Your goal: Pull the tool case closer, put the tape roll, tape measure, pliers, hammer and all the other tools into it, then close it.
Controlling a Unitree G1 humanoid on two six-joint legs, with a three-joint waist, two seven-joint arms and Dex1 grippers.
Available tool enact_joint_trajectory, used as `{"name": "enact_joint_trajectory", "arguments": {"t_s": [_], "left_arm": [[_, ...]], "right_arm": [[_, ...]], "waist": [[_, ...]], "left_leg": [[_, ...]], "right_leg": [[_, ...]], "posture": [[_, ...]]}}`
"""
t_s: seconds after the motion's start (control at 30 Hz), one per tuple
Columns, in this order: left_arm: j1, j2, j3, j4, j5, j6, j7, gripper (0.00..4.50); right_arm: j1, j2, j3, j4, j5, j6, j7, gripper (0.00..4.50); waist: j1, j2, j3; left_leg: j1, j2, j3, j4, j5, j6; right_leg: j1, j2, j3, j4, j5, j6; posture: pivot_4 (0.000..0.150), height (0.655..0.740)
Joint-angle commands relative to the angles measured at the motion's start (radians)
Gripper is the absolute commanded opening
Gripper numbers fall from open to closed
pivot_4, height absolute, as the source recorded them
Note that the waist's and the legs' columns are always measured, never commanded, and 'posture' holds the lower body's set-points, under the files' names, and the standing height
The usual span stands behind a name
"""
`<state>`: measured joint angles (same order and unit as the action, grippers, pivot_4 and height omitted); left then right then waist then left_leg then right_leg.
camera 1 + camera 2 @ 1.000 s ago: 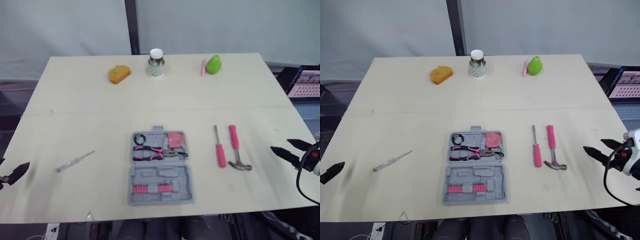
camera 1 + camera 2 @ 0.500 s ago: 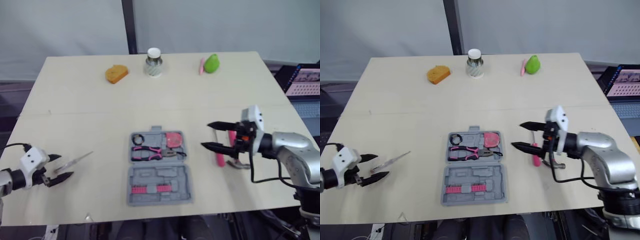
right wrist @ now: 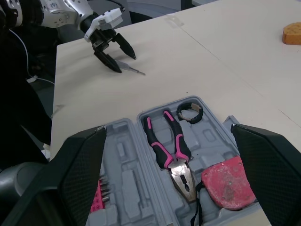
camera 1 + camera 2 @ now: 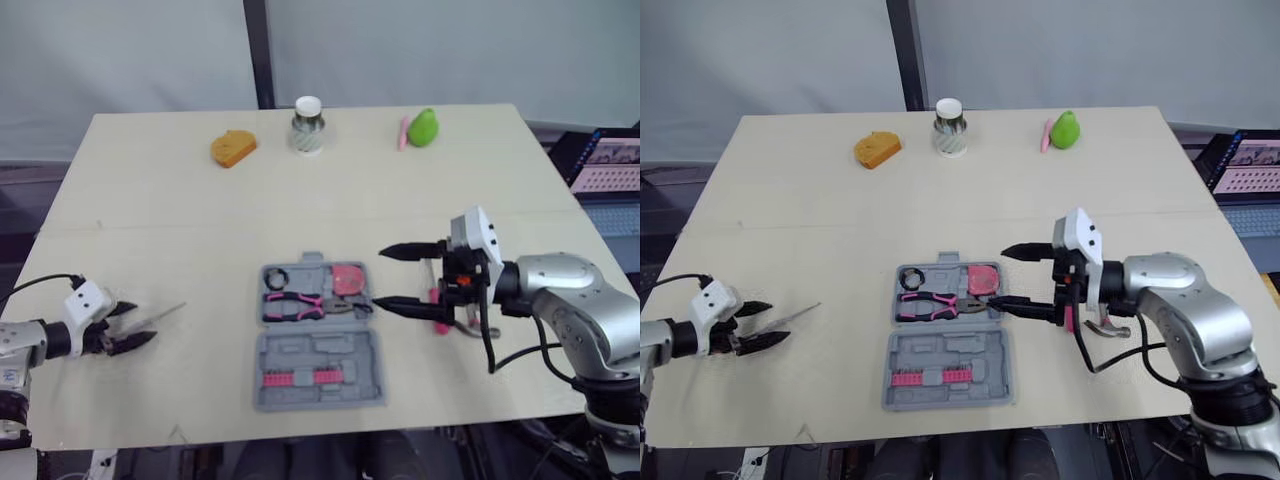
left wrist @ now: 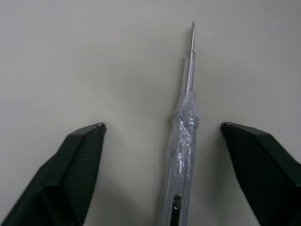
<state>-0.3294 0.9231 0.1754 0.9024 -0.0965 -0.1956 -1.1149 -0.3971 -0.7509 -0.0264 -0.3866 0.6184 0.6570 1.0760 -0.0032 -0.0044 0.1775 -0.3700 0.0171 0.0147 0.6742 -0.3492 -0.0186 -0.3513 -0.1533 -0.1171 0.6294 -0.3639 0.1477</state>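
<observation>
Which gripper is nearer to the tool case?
Right. The right gripper hovers open by the right edge of the case; the left gripper is far off to the left, open around the screwdriver.

The left end effector (image 4: pixel 140 322) lies low and tilted downward, its two black fingers (image 5: pixel 77 162) spread apart and pointing toward the robot's right. Behind it sit a white wrist block and a short stretch of forearm. The right end effector (image 4: pixel 377 277) reaches leftward from a bent silver arm, fingers (image 3: pixel 77 165) parted wide, one finger farther from the robot than the other. A black cable loops beneath its wrist.
</observation>
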Motion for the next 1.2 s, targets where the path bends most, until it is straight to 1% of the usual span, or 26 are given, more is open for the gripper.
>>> {"name": "enact_joint_trajectory", "arguments": {"t_s": [0.03,0.1,0.17,0.2,0.37,0.47,0.57,0.67,0.73,0.77,0.9,0.97,1.07,1.13,1.2], "left_arm": [[0.033,-0.008,-0.039,0.013,0.022,0.012,-0.027,2.22],[0.046,-0.009,-0.041,0.003,0.023,0.008,-0.025,1.16],[0.063,-0.011,-0.036,-0.020,0.015,0.012,-0.024,0.20],[0.078,-0.014,-0.033,-0.042,0.009,0.016,-0.024,0.02],[0.150,-0.022,-0.016,-0.189,-0.032,0.063,-0.026,0.02],[0.201,0.000,0.006,-0.431,-0.090,0.204,-0.029,0.02],[0.236,0.063,0.016,-0.727,-0.151,0.421,-0.047,0.02],[0.232,0.114,0.008,-0.969,-0.204,0.606,-0.053,0.02],[0.193,0.144,-0.017,-1.136,-0.262,0.751,-0.042,0.02],[0.179,0.152,-0.023,-1.181,-0.281,0.798,-0.036,0.02],[0.007,0.144,-0.160,-1.408,-0.336,1.064,0.046,0.02],[-0.054,0.128,-0.211,-1.467,-0.373,1.174,0.075,0.02],[-0.139,0.112,-0.310,-1.533,-0.395,1.279,0.098,0.02],[-0.200,0.106,-0.420,-1.548,-0.347,1.306,0.122,0.02],[-0.260,0.065,-0.496,-1.527,-0.333,1.372,0.164,0.02]], "right_arm": [[0.003,-0.020,-0.016,-0.041,0.011,-0.002,-0.011,4.50],[0.004,-0.022,-0.017,-0.048,0.015,0.000,-0.014,4.50],[0.006,-0.022,-0.016,-0.057,0.019,0.002,-0.018,4.50],[0.007,-0.020,-0.014,-0.062,0.020,0.002,-0.021,4.50],[0.014,-0.010,-0.004,-0.081,0.026,0.002,-0.029,4.50],[0.011,-0.006,-0.006,-0.110,0.051,0.009,-0.030,4.50],[0.030,-0.031,-0.010,-0.139,0.064,0.011,-0.012,4.50],[0.047,-0.054,-0.008,-0.156,0.066,0.009,0.001,4.50],[0.067,-0.073,-0.012,-0.162,0.063,-0.003,0.017,4.50],[0.072,-0.078,-0.012,-0.164,0.062,-0.005,0.020,4.50],[0.132,-0.130,-0.040,-0.144,0.038,-0.058,0.071,4.50],[0.147,-0.148,-0.051,-0.139,0.034,-0.078,0.083,4.50],[0.165,-0.175,-0.065,-0.142,0.026,-0.095,0.094,4.50],[0.178,-0.190,-0.075,-0.137,0.019,-0.108,0.100,4.50],[0.187,-0.196,-0.077,-0.135,0.011,-0.121,0.098,4.50]], "waist": [[-0.001,0.000,0.000],[-0.002,0.000,0.000],[-0.002,0.000,0.000],[-0.002,0.000,0.000],[-0.002,0.000,0.000],[-0.001,0.000,0.000],[0.003,-0.002,0.001],[0.004,-0.005,0.002],[0.005,-0.004,0.002],[0.004,-0.004,0.002],[0.005,-0.004,0.002],[0.005,-0.004,0.002],[0.003,-0.004,0.002],[0.006,-0.004,0.002],[0.009,-0.004,0.002]], "left_leg": [[0.000,0.000,0.000,0.000,0.000,0.000],[0.000,0.000,0.000,0.000,0.000,0.000],[0.000,0.000,0.000,0.000,0.000,0.000],[0.000,0.000,0.000,0.000,0.000,0.000],[0.000,0.000,0.000,-0.001,0.000,0.000],[0.000,0.000,0.000,0.000,0.000,0.000],[-0.002,0.000,-0.003,0.001,0.000,0.000],[-0.005,0.000,-0.006,0.004,0.000,0.000],[-0.005,-0.001,-0.006,0.005,0.000,0.000],[-0.005,-0.001,-0.006,0.004,0.000,0.001],[-0.005,-0.001,-0.006,0.004,0.000,0.001],[-0.004,-0.001,-0.005,0.004,-0.001,0.001],[-0.004,-0.001,-0.005,0.004,-0.001,0.001],[-0.004,-0.001,-0.005,0.004,-0.001,0.001],[-0.005,-0.001,-0.004,0.004,-0.001,0.001]], "right_leg": [[0.000,0.000,0.000,0.000,0.000,0.000],[0.000,0.000,0.000,0.000,0.000,0.000],[0.000,0.000,0.000,0.000,0.000,0.000],[0.000,0.000,0.000,0.000,0.000,0.000],[0.000,0.000,0.000,0.000,0.000,0.000],[0.000,-0.001,0.001,0.000,0.000,0.000],[0.000,-0.001,0.001,0.000,0.000,0.000],[0.000,0.000,0.001,0.000,0.000,0.000],[0.001,0.000,0.002,-0.001,0.000,0.000],[0.002,0.000,0.003,-0.001,0.000,0.000],[0.002,0.001,0.004,-0.002,0.000,0.000],[0.002,0.001,0.006,-0.002,0.000,0.000],[0.002,0.002,0.006,-0.002,0.000,0.000],[0.002,0.002,0.007,-0.002,0.000,0.000],[0.002,0.002,0.007,-0.003,0.000,0.000]], "posture": [[0.150,0.7400],[0.150,0.7400],[0.150,0.7400],[0.150,0.7400],[0.150,0.7400],[0.150,0.7400],[0.150,0.7400],[0.150,0.7400],[0.150,0.7400],[0.150,0.7400],[0.150,0.7400],[0.150,0.7400],[0.150,0.7400],[0.150,0.7400],[0.150,0.7400]]}}
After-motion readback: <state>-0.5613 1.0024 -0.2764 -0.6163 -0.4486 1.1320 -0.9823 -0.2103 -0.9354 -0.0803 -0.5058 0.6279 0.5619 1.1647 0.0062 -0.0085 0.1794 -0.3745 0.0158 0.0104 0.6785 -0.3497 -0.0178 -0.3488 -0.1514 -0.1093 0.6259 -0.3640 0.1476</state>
